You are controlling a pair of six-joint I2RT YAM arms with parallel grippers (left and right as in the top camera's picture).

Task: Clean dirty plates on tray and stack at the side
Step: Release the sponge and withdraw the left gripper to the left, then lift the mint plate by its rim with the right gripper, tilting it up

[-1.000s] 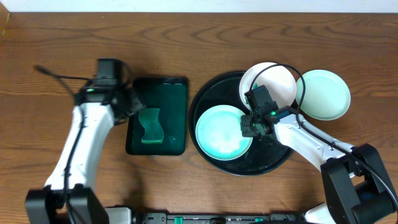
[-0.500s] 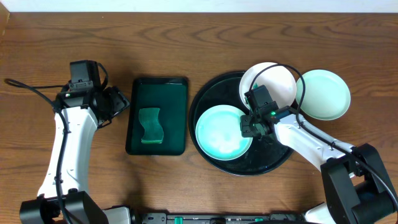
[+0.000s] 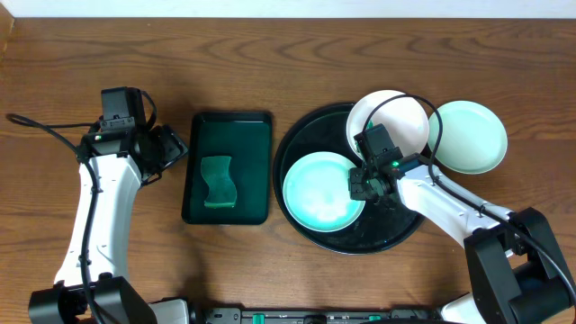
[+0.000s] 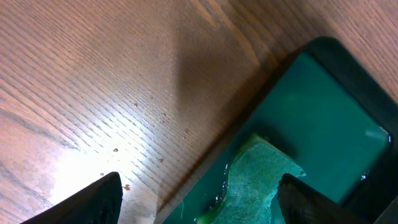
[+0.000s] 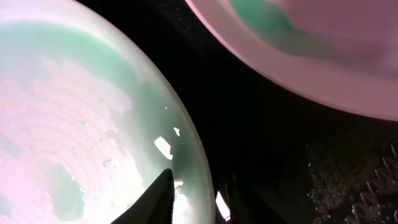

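On the round black tray (image 3: 396,225) lies a pale mint green plate (image 3: 315,191) with green smears (image 5: 74,112). My right gripper (image 3: 362,184) straddles its right rim, one finger (image 5: 160,196) inside the plate and the other outside, closing on that rim. A white plate (image 3: 396,117), also smeared green (image 5: 267,25), rests on the tray's upper right rim. A second mint plate (image 3: 468,135) sits on the table to the right of the tray. My left gripper (image 3: 169,148) stands open over the wood, holding nothing (image 4: 199,186).
A dark green rectangular tray (image 3: 238,135) lies between the arms with a wavy green sponge (image 3: 216,183) in it. The sponge (image 4: 255,180) lies wet in the tray (image 4: 323,106), just ahead of the left fingers. Bare wooden table surrounds both trays.
My left arm has drawn back to the left, off the green tray's edge, with its jaws wide. The sponge stays in the tray. The right arm has hardly moved.
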